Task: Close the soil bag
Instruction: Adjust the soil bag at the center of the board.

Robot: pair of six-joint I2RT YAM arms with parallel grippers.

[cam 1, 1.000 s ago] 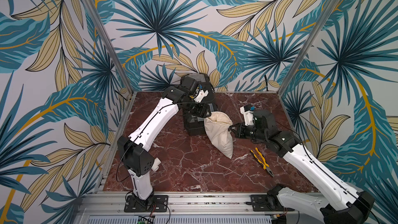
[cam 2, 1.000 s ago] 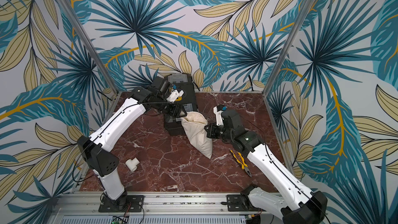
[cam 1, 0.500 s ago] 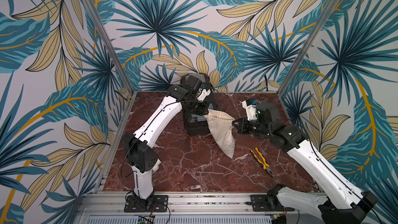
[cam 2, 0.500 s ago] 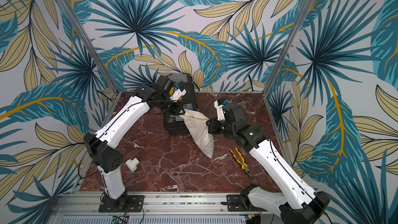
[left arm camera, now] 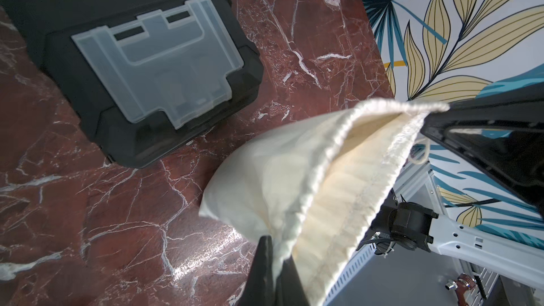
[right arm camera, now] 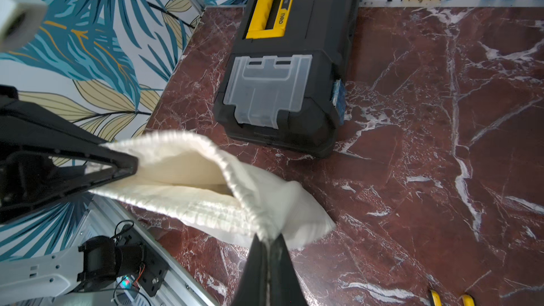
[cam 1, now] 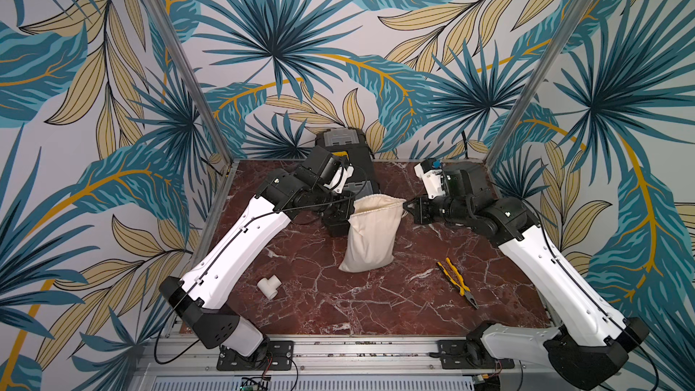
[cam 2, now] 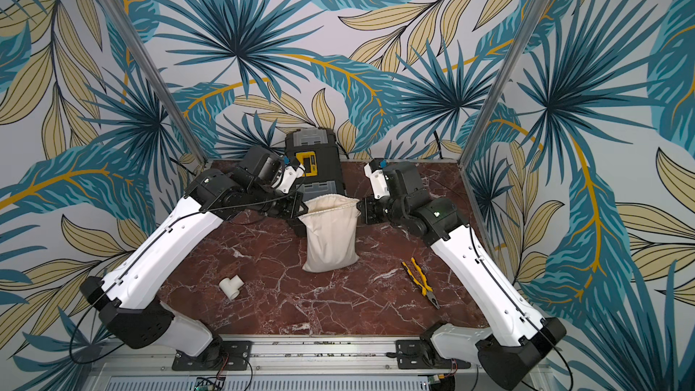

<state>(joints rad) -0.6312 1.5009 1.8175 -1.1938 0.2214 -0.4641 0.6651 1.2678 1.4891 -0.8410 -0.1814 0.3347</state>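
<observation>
The soil bag (cam 1: 370,236) hangs over the middle of the red marble table (cam 1: 376,306), just in front of the black toolbox (cam 2: 314,159), its bottom hanging clear of the stone and its top held up between the two arms. The left gripper (cam 1: 348,212) is clenched on one end of the gathered hem (left arm camera: 338,142), and the right gripper (cam 1: 408,208) is pinched tight on the opposite end. The mouth is stretched into a long, narrow slit that gapes a little, with the pale inside showing. A loop of thin cord (left arm camera: 421,156) hangs out beside the right gripper's fingers. The only writing that can be read is on the toolbox's yellow handle (right arm camera: 272,7): white letters that look like "deli", with a smaller line beside them too fine to read. A clear plastic lid (right arm camera: 266,92) covers a compartment on the box's front end, and a blue sticker (right arm camera: 339,98) on its side shows no legible text. A white pipe tee (cam 1: 270,286) lies near the left arm, and yellow-handled pliers (cam 1: 457,282) lie near the right arm, both well apart from the bag.
</observation>
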